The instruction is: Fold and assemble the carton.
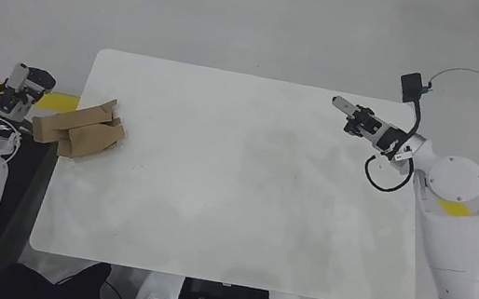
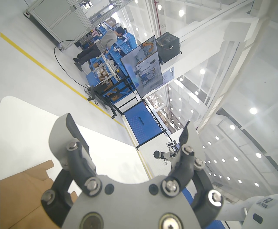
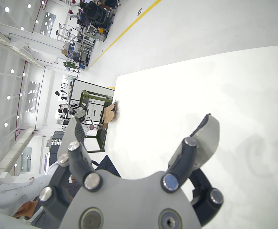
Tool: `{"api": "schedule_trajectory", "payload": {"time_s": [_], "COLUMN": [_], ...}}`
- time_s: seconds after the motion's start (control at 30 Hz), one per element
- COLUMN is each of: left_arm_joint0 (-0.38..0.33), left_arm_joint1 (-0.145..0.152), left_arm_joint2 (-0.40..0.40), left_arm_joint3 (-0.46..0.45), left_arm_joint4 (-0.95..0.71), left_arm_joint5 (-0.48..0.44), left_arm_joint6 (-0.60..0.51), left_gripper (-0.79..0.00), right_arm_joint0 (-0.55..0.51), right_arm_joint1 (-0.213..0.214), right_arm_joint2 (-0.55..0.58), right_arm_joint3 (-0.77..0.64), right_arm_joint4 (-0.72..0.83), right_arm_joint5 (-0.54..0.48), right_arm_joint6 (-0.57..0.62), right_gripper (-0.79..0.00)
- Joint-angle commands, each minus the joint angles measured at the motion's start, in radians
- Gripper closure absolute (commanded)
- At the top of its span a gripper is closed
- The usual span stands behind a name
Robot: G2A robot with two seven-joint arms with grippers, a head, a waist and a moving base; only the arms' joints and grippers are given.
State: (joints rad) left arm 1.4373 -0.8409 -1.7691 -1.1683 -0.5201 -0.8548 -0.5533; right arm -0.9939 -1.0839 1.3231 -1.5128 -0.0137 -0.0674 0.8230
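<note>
From above, the brown carton [image 1: 80, 131] lies crumpled and part-folded at the left edge of the white table [image 1: 240, 206], overhanging it, with the left gripper [image 1: 22, 82] near it off the table and the right gripper [image 1: 348, 107] well apart over the far right corner. At the left wrist, the left gripper [image 2: 128, 123] stands spread and empty, the carton [image 2: 23, 184] just beside one finger. At the right wrist, the right gripper [image 3: 141, 119] is likewise spread, holding nothing above bare tabletop, the carton [image 3: 110, 113] at the table's opposite edge.

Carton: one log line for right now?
carton: unassembled, left table edge | left hand: open, empty, near carton | right hand: open, empty, over table
</note>
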Motion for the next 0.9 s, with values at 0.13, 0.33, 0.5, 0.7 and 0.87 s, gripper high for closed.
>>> {"api": "schedule_trajectory", "payload": {"time_s": [0.13, 0.33, 0.5, 0.7, 0.87], "left_arm_joint0": [-0.024, -0.033, -0.033, -0.033, -0.035], "left_arm_joint1": [-0.003, -0.003, -0.003, -0.003, -0.005], "left_arm_joint2": [-0.007, -0.008, -0.008, -0.008, -0.011], "left_arm_joint3": [0.059, 0.077, 0.077, 0.077, 0.069], "left_arm_joint4": [-0.068, -0.067, -0.067, -0.067, -0.029], "left_arm_joint5": [0.019, 0.023, 0.023, 0.023, 0.091], "left_arm_joint6": [-0.049, -0.055, -0.055, -0.055, -0.015], "left_gripper": [-0.785, -0.785, -0.785, -0.785, -0.785], "right_arm_joint0": [0.0, 0.0, 0.0, 0.0, 0.0], "right_arm_joint1": [0.0, 0.0, 0.0, 0.0, 0.0], "right_arm_joint2": [0.0, 0.0, 0.0, 0.0, 0.0], "right_arm_joint3": [0.0, 0.0, 0.0, 0.0, 0.0], "right_arm_joint4": [0.0, 0.0, 0.0, 0.0, 0.0], "right_arm_joint5": [0.0, 0.0, 0.0, 0.0, 0.0], "right_arm_joint6": [0.0, 0.0, 0.0, 0.0, 0.0], "right_gripper": [-0.785, -0.785, -0.785, -0.785, -0.785]}}
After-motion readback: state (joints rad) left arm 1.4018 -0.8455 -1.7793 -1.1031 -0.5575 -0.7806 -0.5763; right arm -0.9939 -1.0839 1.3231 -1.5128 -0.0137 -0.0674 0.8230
